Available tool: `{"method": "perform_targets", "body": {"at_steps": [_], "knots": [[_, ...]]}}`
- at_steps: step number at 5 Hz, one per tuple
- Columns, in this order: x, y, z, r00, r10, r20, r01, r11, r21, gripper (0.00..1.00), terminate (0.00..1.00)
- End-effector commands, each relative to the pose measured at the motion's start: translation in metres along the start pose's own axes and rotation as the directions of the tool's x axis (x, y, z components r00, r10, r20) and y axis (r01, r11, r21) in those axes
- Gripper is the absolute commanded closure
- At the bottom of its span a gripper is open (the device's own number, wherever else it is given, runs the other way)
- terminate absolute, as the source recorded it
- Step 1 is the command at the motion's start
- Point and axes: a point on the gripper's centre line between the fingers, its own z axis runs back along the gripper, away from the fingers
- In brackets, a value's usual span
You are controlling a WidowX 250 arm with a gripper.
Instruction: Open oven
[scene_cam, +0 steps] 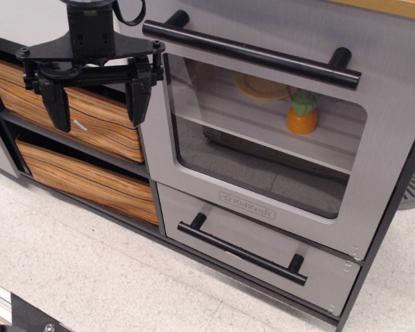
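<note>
The grey toy oven (277, 197) fills the middle and right of the view. Its clear-windowed door is closed, with a long black bar handle (252, 54) along the top and a "KidKraft" mark (247, 205) at the bottom. A white shelf (263, 142) shows through the window, with an orange and green toy (302, 114) and a yellow plate (263, 86) behind it. My black gripper (98, 111) hangs open and empty at the upper left, in front of the striped bins, left of the handle's left end and apart from it.
A smaller grey drawer (214, 238) with a shorter black bar handle (242, 251) sits under the oven door. Two wood-grain striped bins (90, 173) stand in shelves at the left. The speckled white floor (90, 277) lies in front.
</note>
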Motion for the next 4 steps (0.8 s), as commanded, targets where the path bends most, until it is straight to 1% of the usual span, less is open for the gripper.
{"method": "perform_targets", "body": {"at_steps": [1,2,3,4], "knots": [[0.0,0.0,0.0,1.0,0.0,0.0,0.0,1.0,0.0,0.0,0.0],[-0.002,-0.023,0.003,0.995,0.073,-0.064,-0.077,0.995,-0.059,0.0,0.0],[-0.001,-0.041,0.012,0.987,0.14,-0.077,-0.15,0.977,-0.151,0.0,0.0],[0.007,-0.047,0.031,0.975,0.213,-0.066,-0.222,0.949,-0.222,0.0,0.0]]}}
